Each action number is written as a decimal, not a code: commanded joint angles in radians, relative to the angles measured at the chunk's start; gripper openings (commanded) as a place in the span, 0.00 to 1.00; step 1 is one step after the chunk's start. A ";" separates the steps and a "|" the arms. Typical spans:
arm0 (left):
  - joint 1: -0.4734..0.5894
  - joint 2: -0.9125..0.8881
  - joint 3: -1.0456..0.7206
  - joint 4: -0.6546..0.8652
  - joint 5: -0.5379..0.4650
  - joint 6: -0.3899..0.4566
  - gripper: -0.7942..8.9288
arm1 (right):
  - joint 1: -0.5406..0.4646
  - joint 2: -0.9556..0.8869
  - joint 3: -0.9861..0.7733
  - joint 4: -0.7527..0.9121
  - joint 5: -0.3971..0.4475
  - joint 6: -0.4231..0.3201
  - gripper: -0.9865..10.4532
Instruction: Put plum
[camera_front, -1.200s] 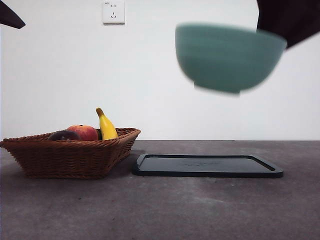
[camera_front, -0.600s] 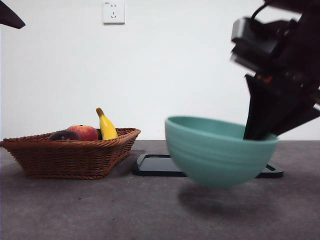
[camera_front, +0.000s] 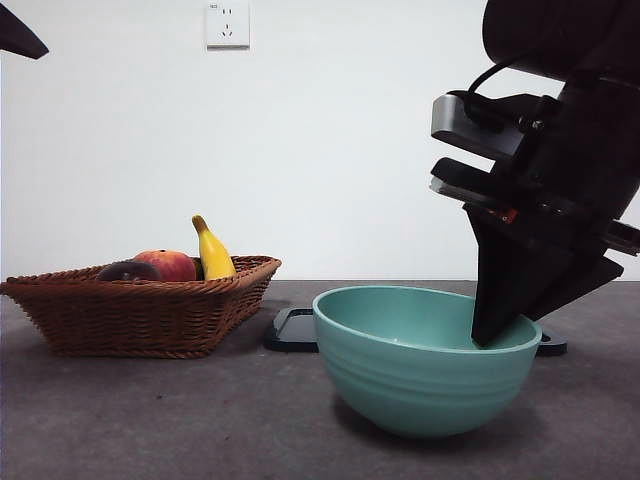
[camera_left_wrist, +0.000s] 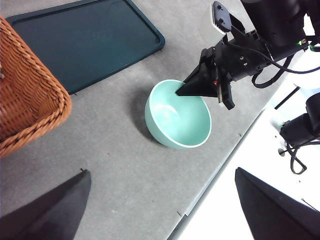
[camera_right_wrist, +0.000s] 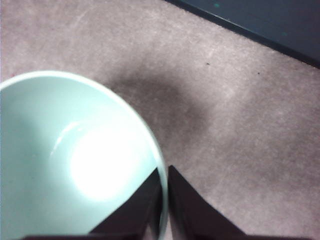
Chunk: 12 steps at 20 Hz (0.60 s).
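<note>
Grey bench (camera_front: 150, 420) now carries the green bowl (camera_front: 425, 365), set down since a moment ago; the right gripper (camera_right_wrist: 164, 200) pinches its rim. Behind left, the plum (camera_front: 127, 270) sits in the basket (camera_front: 140, 315). Left gripper (camera_left_wrist: 160, 210) gapes wide.

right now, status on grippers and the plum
Right gripper shut on teal bowl rim, bowl on table in front of black tray. Left gripper open, waiting high. Plum untouched in wicker basket. Nothing blocking it.
</note>
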 joint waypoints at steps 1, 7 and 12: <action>-0.003 0.006 0.011 0.008 0.005 0.014 0.56 | 0.015 0.010 0.004 0.006 0.003 0.017 0.15; -0.003 0.006 0.011 0.000 0.005 0.014 0.56 | 0.015 0.004 0.010 0.006 0.003 0.037 0.43; -0.003 0.006 0.011 -0.011 0.005 0.015 0.56 | 0.014 -0.086 0.114 -0.146 0.016 0.022 0.48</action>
